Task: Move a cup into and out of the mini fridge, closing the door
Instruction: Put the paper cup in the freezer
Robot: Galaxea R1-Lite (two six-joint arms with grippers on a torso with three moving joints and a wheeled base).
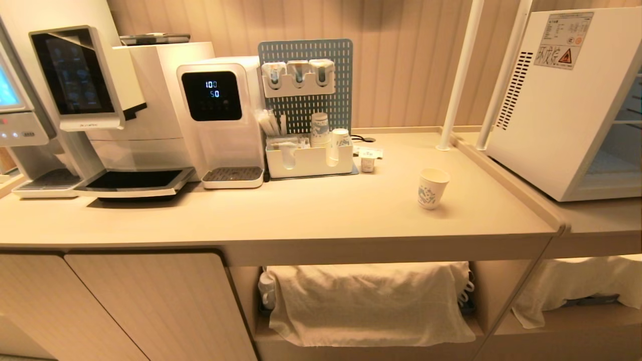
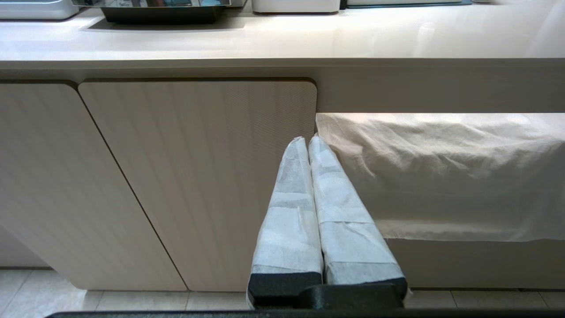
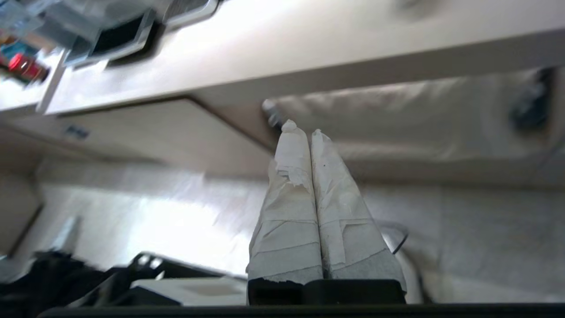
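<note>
The cup [image 1: 432, 187], white paper with a blue print, stands upright and alone on the counter right of centre. The white mini fridge [image 1: 556, 105] stands at the far right, its interior with shelves [image 1: 622, 150] showing open toward the right edge; its door is out of view. Neither arm shows in the head view. My left gripper [image 2: 307, 140] is shut and empty, held low before a cabinet door [image 2: 198, 176] below the counter. My right gripper [image 3: 304, 128] is shut and empty too, tilted, below the counter's front edge.
A coffee machine [image 1: 100, 110] and a water dispenser [image 1: 223, 120] fill the counter's left. A pegboard organiser [image 1: 308, 158] holds stacked cups and a small tub [image 1: 367, 163] stands beside it. White poles [image 1: 459, 75] rise left of the fridge. Cloths [image 1: 366, 301] hang over the shelves below.
</note>
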